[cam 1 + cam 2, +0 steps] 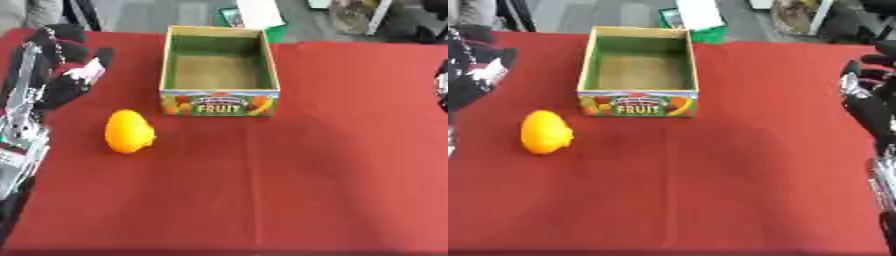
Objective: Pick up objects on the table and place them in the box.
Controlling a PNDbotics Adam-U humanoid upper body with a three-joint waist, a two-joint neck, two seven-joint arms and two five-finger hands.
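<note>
Left hand (66,65) raised at table's (306,175) left edge, fingers relaxed, holding nothing, orange fruit (129,131) just below-right of it, open FRUIT box (220,102) further right, right hand (866,95) at right edge, fingers unclear

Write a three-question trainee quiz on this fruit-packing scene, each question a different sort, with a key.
1. True or false: the box already holds the orange fruit.
2. Which robot hand is nearer the fruit? A. left B. right
3. Fill in: the tablecloth is ____.

Key: 1 false, the fruit lies on the cloth beside the box; 2 A; 3 red.
</note>
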